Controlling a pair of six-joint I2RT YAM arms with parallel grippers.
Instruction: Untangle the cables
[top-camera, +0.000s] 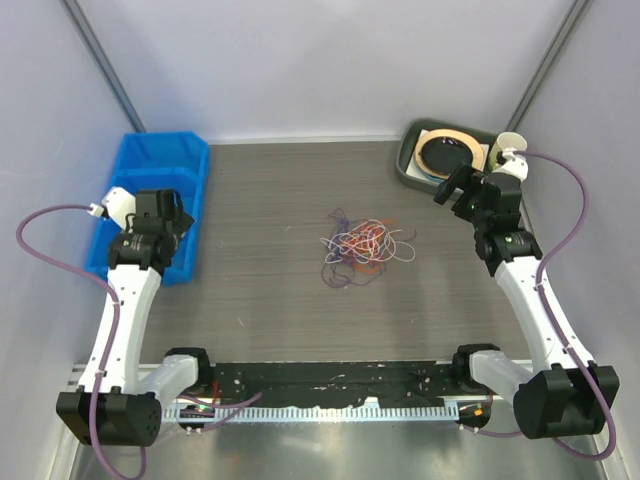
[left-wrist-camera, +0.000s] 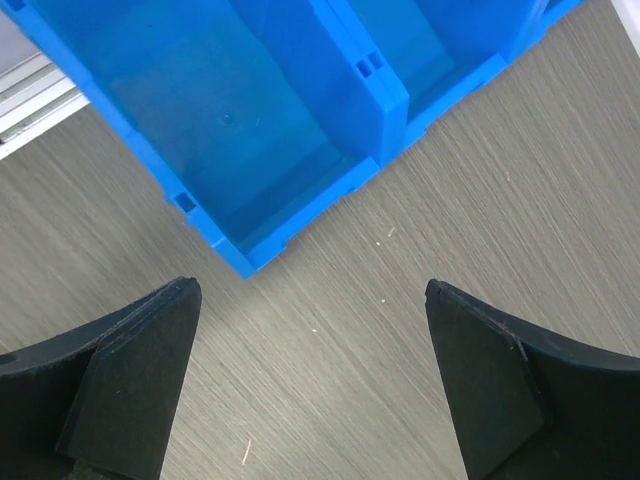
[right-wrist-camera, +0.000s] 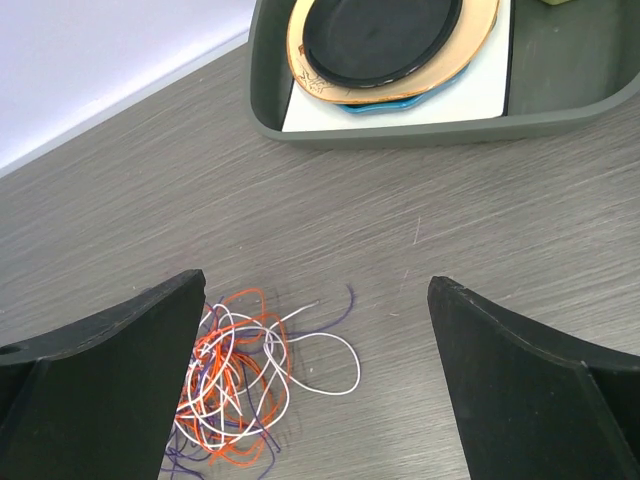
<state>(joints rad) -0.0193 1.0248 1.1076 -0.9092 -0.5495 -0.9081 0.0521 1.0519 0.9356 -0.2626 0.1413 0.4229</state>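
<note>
The cables lie in a loose tangle of thin orange, white and purple strands near the middle of the table. In the right wrist view the cables show at lower left, partly hidden behind my left finger. My right gripper hangs open above the table, well to the right of the tangle, and holds nothing. Over at the table's left side my left gripper is open too, with bare tabletop between its fingers, by the blue bin. Neither gripper touches the cables.
A blue bin with three compartments stands at the left edge. A dark green tray holding stacked plates sits at the back right, close to my right gripper. Grey walls close in the table on three sides.
</note>
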